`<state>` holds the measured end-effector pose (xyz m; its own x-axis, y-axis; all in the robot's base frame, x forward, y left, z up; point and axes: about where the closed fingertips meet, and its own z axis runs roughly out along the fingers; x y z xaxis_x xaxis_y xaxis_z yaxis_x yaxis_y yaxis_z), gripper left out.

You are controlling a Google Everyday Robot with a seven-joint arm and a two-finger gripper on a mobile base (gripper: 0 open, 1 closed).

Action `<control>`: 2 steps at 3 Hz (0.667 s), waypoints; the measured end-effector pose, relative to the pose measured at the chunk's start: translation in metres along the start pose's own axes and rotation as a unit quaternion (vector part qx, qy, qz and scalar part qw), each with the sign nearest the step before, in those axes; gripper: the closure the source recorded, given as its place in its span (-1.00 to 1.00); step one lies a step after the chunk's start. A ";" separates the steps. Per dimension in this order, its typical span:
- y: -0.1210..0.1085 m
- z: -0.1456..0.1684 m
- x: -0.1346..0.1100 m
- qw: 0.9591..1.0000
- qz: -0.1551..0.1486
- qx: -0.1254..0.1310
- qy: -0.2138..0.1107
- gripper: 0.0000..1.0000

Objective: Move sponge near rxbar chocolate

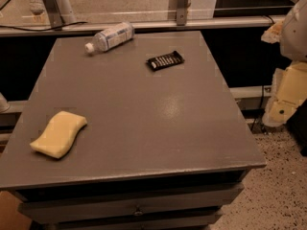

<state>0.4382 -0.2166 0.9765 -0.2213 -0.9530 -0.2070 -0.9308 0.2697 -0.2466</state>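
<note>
The pale yellow sponge (58,133) lies flat near the front left corner of the grey table (144,109). The rxbar chocolate (165,60), a small black bar with white lettering, lies toward the back of the table, right of centre. They are far apart. My gripper (287,97) hangs at the right edge of the view, off the table's right side and above its top. It is well away from both the sponge and the bar and holds nothing that I can see.
A clear plastic bottle (110,36) with a white cap lies on its side at the back left of the table. A rail and metal posts (182,4) run behind the table. Drawers (139,207) show below the front edge. Speckled floor is at the right.
</note>
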 end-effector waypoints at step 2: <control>0.003 0.010 -0.013 0.999 -0.014 -0.006 -0.028 -1.00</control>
<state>0.4416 -0.2018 0.9690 -0.1787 -0.9510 -0.2525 -0.9398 0.2409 -0.2422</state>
